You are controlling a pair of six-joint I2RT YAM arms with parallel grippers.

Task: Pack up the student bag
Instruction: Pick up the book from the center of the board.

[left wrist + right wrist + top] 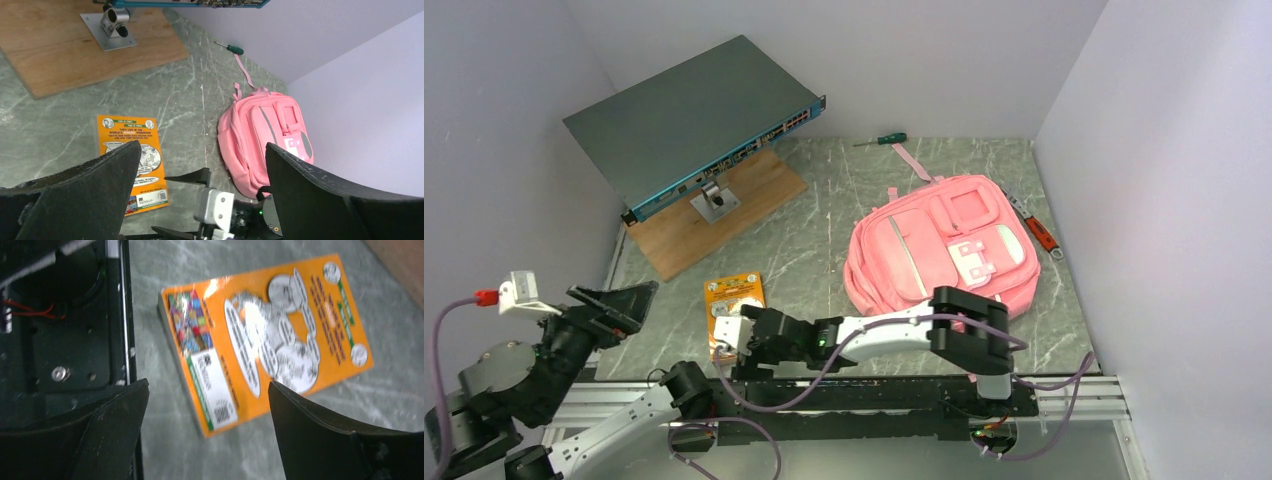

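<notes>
The student bag is a pink backpack lying flat, front pockets up, at the right of the marble table; it also shows in the left wrist view. An orange book lies flat left of it. My right gripper hangs low over the book's near end, open, with nothing between its fingers. In its wrist view the right gripper frames the near corner of the book. My left gripper hovers open and empty at the table's left edge, well away from both; from its wrist the left gripper looks down on the book.
A grey network switch leans on a stand over a wooden board at the back left. A green-handled screwdriver lies at the back. A red-handled tool sits right of the bag. Walls close in on three sides.
</notes>
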